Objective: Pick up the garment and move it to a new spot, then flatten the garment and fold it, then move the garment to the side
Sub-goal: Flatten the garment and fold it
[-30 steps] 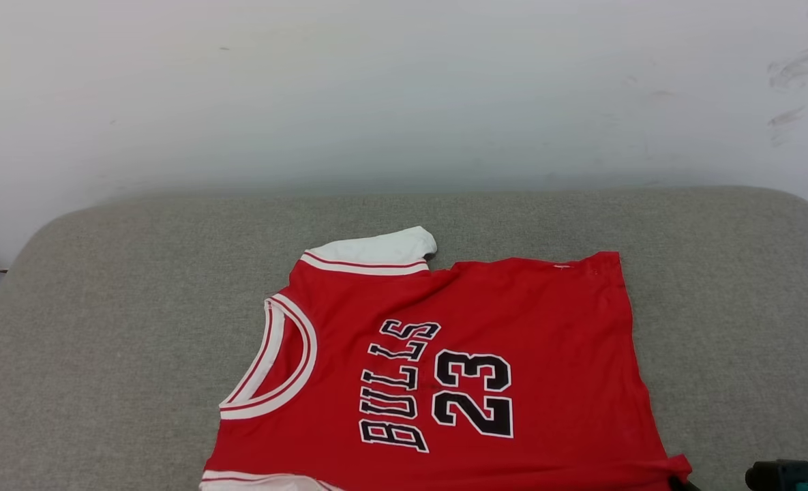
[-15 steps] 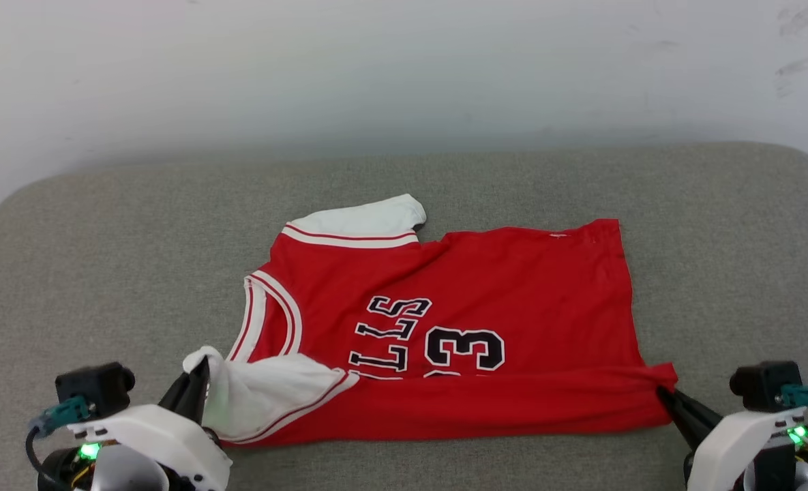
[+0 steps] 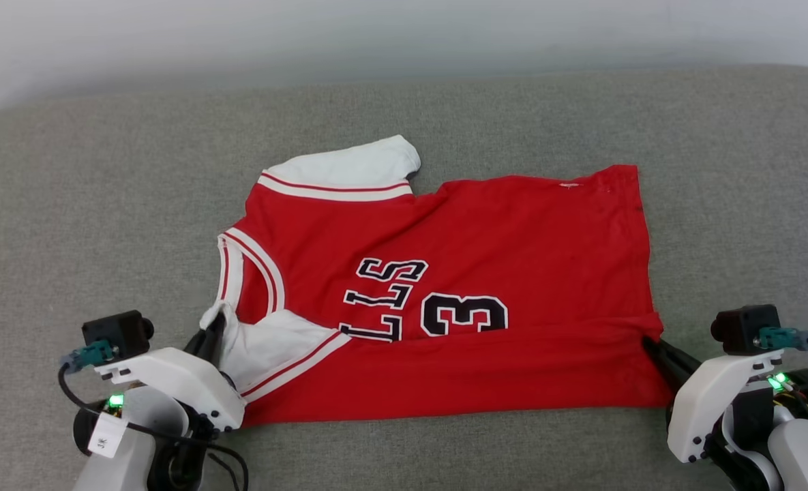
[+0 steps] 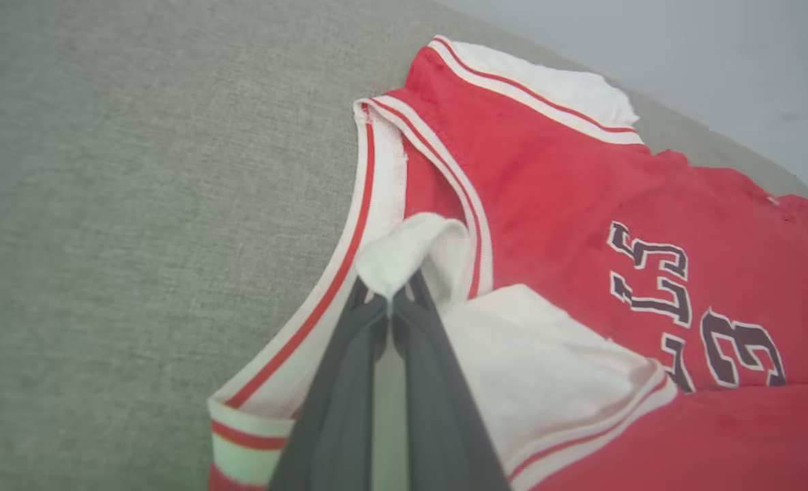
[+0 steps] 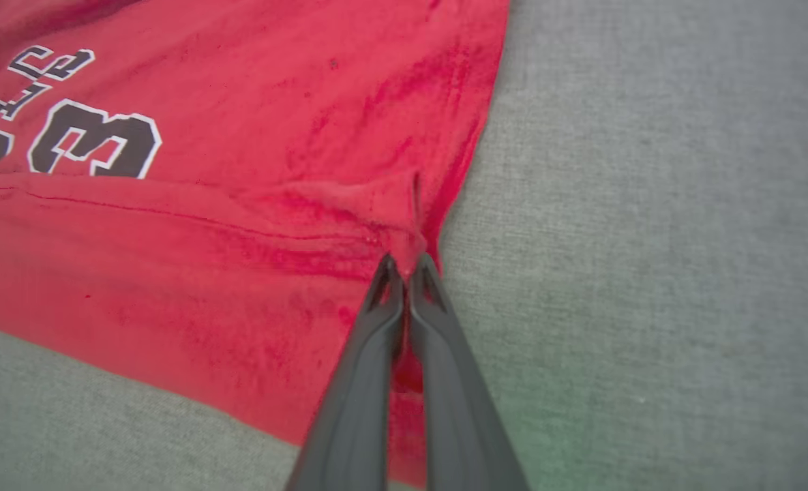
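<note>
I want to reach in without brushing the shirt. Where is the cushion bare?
The grey cushion is bare left of the garment, in a wide band between its far edge and the wall, and right of its hem. The near side is crowded: the left claw pinches the white sleeve, the right claw the hem corner.

Head cam high; wrists nr garment (image 3: 513, 225)
</note>
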{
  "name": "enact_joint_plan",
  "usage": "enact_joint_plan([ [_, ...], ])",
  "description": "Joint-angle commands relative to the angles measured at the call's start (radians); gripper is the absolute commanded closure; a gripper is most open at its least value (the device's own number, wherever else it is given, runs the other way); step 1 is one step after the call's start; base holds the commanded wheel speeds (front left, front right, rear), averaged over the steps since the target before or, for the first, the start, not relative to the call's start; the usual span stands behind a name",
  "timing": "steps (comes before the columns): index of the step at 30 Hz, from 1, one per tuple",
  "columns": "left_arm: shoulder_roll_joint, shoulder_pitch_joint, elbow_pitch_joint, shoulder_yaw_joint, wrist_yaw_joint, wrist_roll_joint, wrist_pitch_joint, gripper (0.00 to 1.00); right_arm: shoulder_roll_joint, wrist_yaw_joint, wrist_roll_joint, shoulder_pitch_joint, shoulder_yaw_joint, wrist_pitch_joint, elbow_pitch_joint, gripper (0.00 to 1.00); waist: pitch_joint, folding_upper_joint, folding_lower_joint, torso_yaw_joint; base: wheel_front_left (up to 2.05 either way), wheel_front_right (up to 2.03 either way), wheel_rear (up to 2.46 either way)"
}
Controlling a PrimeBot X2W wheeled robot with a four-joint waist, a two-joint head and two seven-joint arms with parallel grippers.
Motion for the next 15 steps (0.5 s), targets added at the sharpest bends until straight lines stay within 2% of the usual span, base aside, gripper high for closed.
enact_joint_plan([
  [1,-0.007,-0.016,0.017,0.0,-0.007,-0.005,-0.004,1.0,0.005,-0.001,0.009,-0.014,0.004,-0.009,0.015,1.0,0.011,0.0,-0.0003,-0.001,0.0,0.0,0.0],
  [3,-0.015,-0.033,0.076,-0.004,-0.021,-0.019,0.005,1.0,0.005,-0.001,0.01,-0.028,0.019,-0.028,0.056,1.0,0.015,0.0,-0.0003,-0.001,0.0,0.0,0.0],
  [5,-0.025,-0.05,0.127,-0.01,-0.039,-0.032,0.014,1.0,0.009,-0.001,0.016,-0.035,0.03,-0.052,0.095,0.71,0.018,0.0,-0.0003,0.0,0.0,0.0,0.0],
  [6,-0.03,-0.056,0.146,-0.014,-0.047,-0.038,0.019,0.96,0.008,-0.001,0.019,-0.038,0.036,-0.061,0.111,0.58,0.017,0.0,-0.0003,0.002,0.0,0.0,0.0],
  [7,-0.032,-0.063,0.166,-0.017,-0.054,-0.041,0.018,0.71,0.009,-0.001,0.026,-0.041,0.041,-0.076,0.124,0.0,0.015,0.0,-0.0003,0.004,0.0,0.0,0.0],
  [8,-0.037,-0.069,0.18,-0.014,-0.062,-0.05,0.011,0.53,0.008,-0.001,0.025,-0.044,0.051,-0.091,0.131,0.0,0.011,0.0,-0.0003,0.005,0.0,0.0,0.0],
  [9,-0.037,-0.074,0.194,-0.011,-0.07,-0.052,0.005,0.0,0.005,-0.001,0.027,-0.046,0.06,-0.111,0.132,0.0,0.005,0.0,-0.0003,0.004,0.0,0.0,0.0],
  [15,-0.003,-0.079,0.227,0.005,-0.068,-0.041,-0.029,0.0,0.004,-0.001,0.013,-0.031,0.015,-0.306,0.101,0.0,-0.043,0.0,-0.0003,0.002,0.0,0.0,0.0],
])
